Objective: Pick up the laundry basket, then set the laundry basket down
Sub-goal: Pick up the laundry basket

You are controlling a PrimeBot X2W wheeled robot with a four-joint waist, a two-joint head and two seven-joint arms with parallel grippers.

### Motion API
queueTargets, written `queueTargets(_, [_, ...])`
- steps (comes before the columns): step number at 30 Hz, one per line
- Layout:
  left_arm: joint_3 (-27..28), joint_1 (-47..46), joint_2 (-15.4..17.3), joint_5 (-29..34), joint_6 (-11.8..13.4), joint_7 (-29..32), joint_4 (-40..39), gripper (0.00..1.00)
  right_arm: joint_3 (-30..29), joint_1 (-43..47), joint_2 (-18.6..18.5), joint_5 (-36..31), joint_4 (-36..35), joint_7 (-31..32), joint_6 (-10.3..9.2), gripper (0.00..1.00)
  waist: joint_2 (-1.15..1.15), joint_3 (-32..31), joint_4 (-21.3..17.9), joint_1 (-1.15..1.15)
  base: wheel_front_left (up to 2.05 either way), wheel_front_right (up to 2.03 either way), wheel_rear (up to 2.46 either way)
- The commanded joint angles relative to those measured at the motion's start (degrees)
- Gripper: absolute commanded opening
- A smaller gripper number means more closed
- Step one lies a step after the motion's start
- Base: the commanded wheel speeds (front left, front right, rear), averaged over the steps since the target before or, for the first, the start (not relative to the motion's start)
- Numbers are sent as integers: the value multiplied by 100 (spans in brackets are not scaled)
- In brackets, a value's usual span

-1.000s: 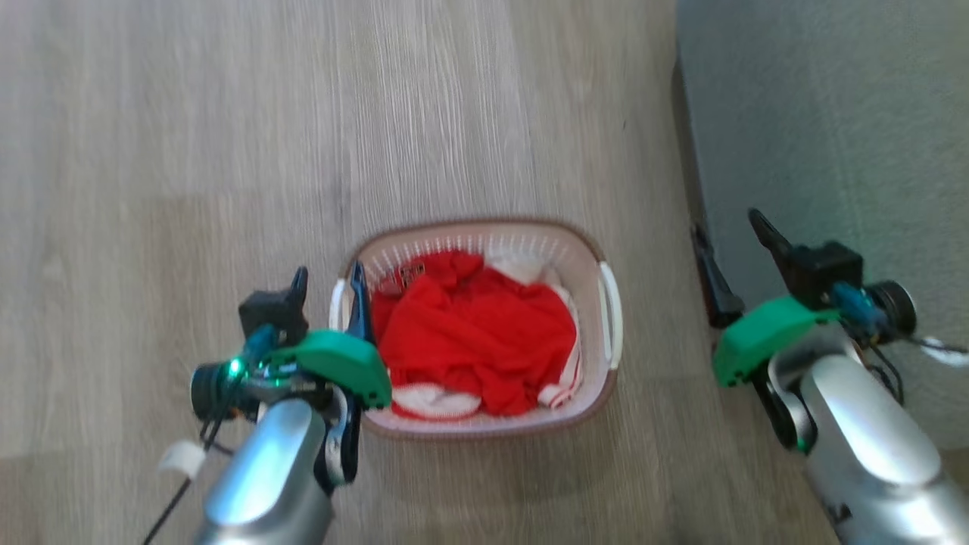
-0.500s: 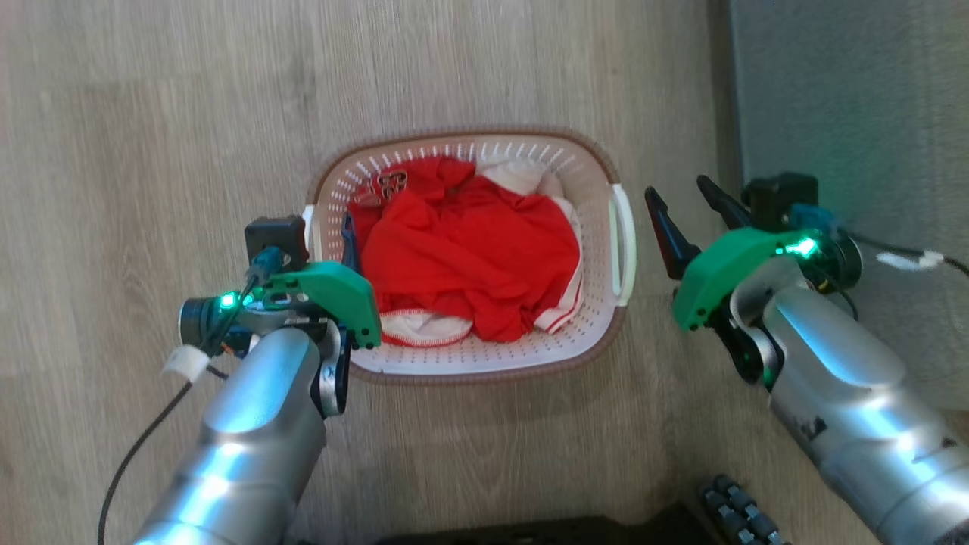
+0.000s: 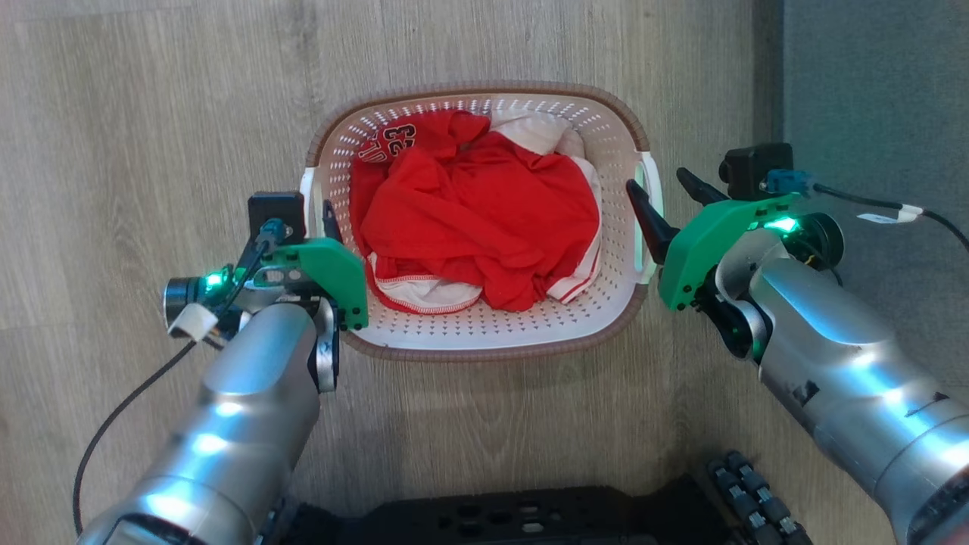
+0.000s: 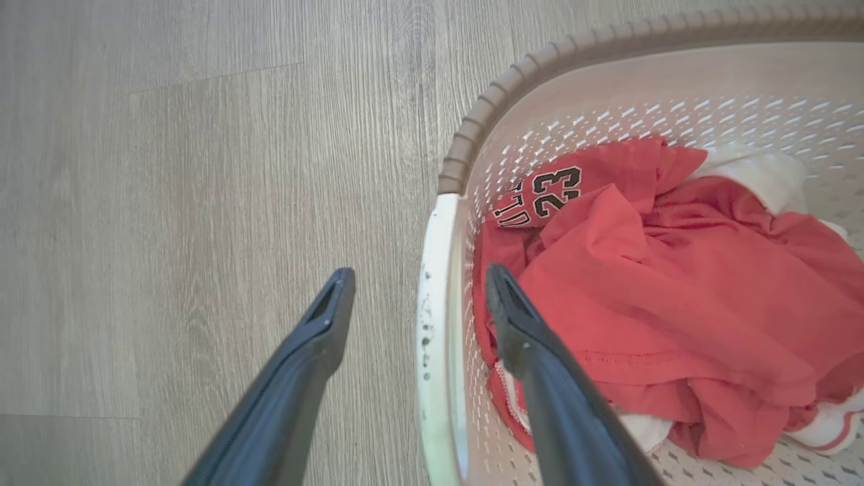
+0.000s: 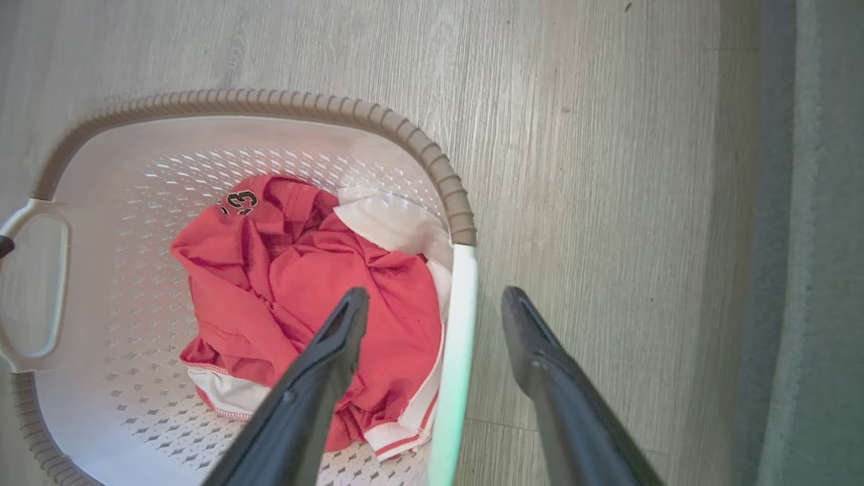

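Between left pincer [image 4: 418, 273] and right pincer [image 5: 435, 293], on the floor [image 3: 151, 113]: the basket [image 3: 484, 350], long axis running from one to the other. Left one spread astride the left handle [image 4: 432, 337], one finger outside, one inside beside the red shirt [image 4: 675, 304]; nothing pinched yet. Right one likewise spread astride the right handle [image 5: 457, 317], bar in the gap. Equally near on both sides; likely calls for closing both together before lifting.

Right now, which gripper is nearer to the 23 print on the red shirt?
Left. The left gripper straddles the left handle of the basket, near the 23 print; the right gripper straddles the right handle, across the basket from it.
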Motion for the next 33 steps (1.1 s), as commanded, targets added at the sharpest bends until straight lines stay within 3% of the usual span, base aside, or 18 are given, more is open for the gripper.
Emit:
queueTargets(1, [12,38,80,-77,38,-29,24,100,140,189,42,103,7,-29,41,100,0,26,-5,-1,0,0,0])
queueTargets(5, [-197,-47,80,-276,-43,-29,226,100,327,122,69,380,156,-2,41,100,0,86,-33,-1,0,0,0])
queueTargets(13, [-707,-308,80,-758,-506,294,525,100,724,-87,111,699,459,164,41,100,0,274,-90,-1,0,0,0])
queueTargets(33, [-1696,-812,80,-1371,-551,803,490,100,1290,-661,220,1328,897,434,41,100,0,734,73,-1,0,0,0])
